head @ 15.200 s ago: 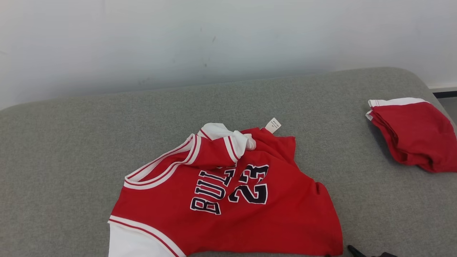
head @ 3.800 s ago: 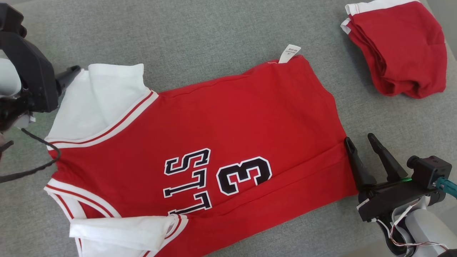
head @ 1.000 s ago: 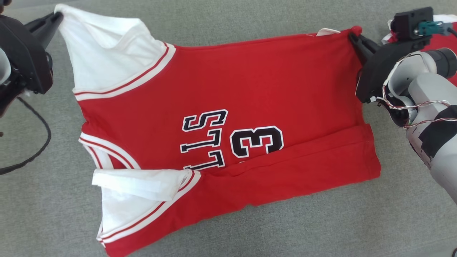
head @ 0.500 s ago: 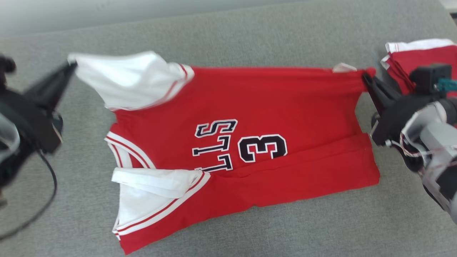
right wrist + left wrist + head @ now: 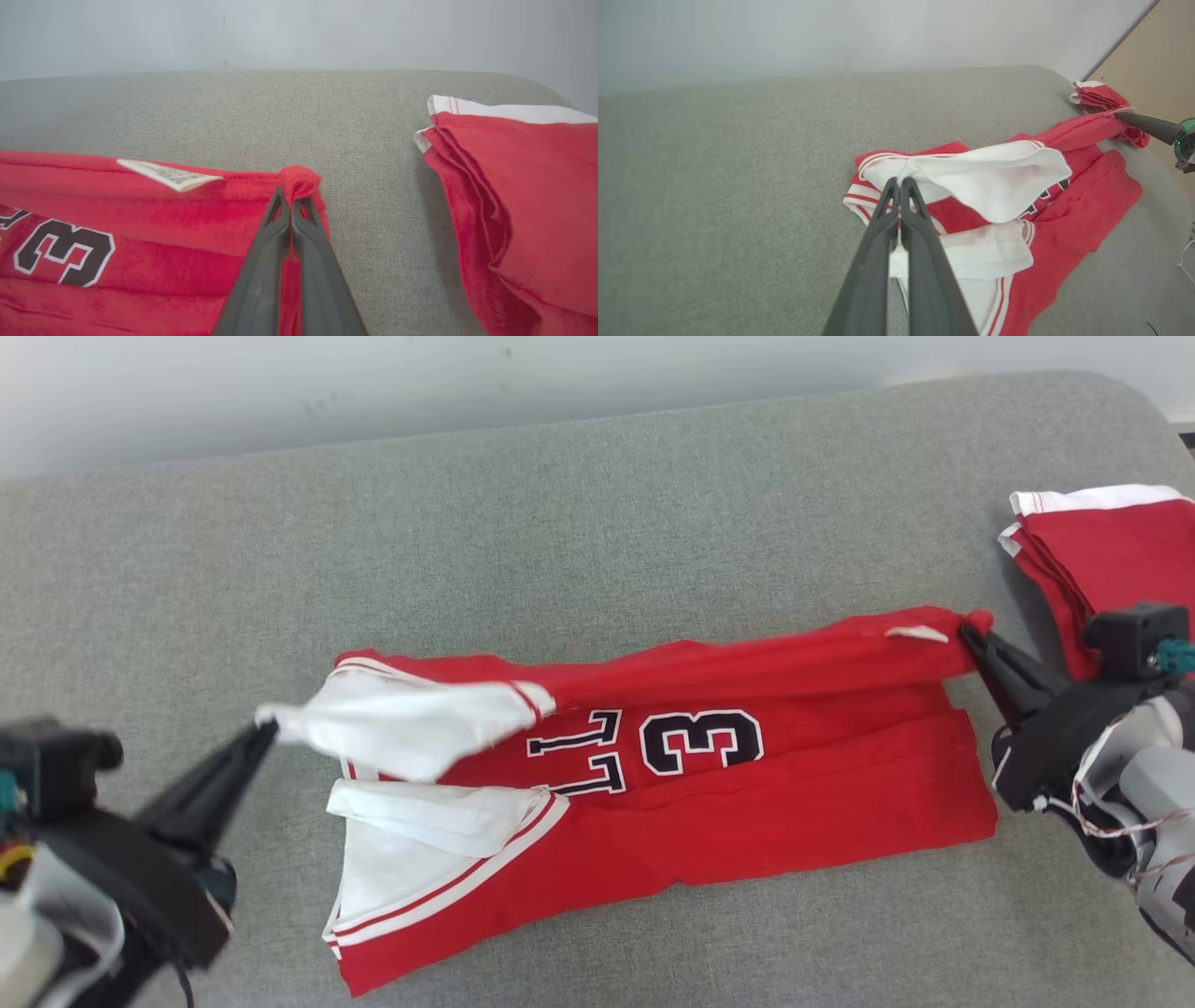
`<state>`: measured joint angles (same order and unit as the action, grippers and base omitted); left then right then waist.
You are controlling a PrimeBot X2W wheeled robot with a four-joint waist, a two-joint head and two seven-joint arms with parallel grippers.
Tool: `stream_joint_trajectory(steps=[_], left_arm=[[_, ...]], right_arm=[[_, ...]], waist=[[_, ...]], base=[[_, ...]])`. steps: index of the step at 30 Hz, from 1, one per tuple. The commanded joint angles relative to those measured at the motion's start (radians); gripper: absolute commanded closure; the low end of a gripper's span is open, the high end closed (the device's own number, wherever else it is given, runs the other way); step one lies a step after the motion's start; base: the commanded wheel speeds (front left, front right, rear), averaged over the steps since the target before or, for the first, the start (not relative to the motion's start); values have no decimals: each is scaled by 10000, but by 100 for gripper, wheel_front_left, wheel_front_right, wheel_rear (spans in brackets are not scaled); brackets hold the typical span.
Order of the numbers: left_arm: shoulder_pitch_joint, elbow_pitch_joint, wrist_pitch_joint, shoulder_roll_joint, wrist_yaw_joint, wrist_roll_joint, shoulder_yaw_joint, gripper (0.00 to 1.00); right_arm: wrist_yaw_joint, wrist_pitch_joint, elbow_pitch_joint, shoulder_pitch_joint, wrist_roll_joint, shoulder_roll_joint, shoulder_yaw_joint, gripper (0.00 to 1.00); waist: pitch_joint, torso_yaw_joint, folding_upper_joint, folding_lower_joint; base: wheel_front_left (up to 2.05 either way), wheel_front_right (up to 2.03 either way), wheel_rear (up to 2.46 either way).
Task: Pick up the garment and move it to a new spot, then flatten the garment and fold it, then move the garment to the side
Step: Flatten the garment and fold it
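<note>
The red garment lies on the grey cushion with its long axis running left to right. Its white sleeves and neck are at the left and its hem at the right, so the number 3 lies sideways. The left tool is closed on the tip of the far white sleeve at the garment's left end. The right tool is pinched on the far hem corner at the right end, beside the white label. Between them the far edge is raised and stretched. Half a second ago that edge was held farther back with the lettering uncovered; now it hangs over the body and hides the S. A folded red pile sits just beyond the right tool.
</note>
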<state>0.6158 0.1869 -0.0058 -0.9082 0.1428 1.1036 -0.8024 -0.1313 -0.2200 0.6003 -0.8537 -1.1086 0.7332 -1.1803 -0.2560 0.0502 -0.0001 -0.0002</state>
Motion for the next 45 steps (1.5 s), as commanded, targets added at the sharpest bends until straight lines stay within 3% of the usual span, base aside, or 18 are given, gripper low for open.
stream_joint_trajectory(steps=[1,8,17,18,19,20,21,22,27,33,40,45], left_arm=[[-178,34,-83,-95,50,135,6,100],[-1281,596,-541,-141,532,469,-75,100],[-1782,309,-774,120,460,739,-201,100],[-1836,261,-793,179,447,765,-231,95],[-1879,217,-826,235,430,780,-259,82],[-1922,176,-845,272,436,767,-296,69],[-1959,67,-889,352,486,724,-352,7],[-1975,26,-933,413,534,741,-333,0],[-2237,-142,-1376,652,839,753,-213,0],[-2641,-367,-2268,1075,1552,324,95,0],[-3375,-703,-2599,2032,2506,-1123,868,0],[-4205,-583,-2589,2839,2810,-2487,1733,0]], right_arm=[[11,-7,-2,91,9,55,-26,100],[11,32,20,495,121,-137,-171,100],[11,-47,393,849,2,-441,-135,100],[11,-61,432,883,-19,-466,-123,100],[11,-81,451,900,-36,-490,-120,84],[11,-81,473,921,-67,-508,-123,60],[11,-143,480,941,-180,-512,0,0],[11,-209,445,952,-254,-496,111,0],[11,-392,161,1114,-324,-324,746,0],[11,-458,-128,1633,202,-434,1739,0],[11,-460,-515,3036,1664,-1113,3643,0],[11,-463,-858,3962,2489,-1550,4671,0]], waist=[[-14,4,1,2],[-194,7,1,2],[-364,21,1,2],[-351,26,1,2],[-325,29,1,2],[-282,39,1,2],[-173,58,1,2],[-129,66,1,2],[172,133,1,2],[740,209,1,2],[1377,264,1,2],[1668,240,1,2]], base=[[0,0,0],[0,0,0],[0,0,0],[0,0,0],[0,0,0],[0,0,0],[0,0,0],[0,0,0],[0,0,0],[0,0,0],[0,0,0],[0,0,0]])
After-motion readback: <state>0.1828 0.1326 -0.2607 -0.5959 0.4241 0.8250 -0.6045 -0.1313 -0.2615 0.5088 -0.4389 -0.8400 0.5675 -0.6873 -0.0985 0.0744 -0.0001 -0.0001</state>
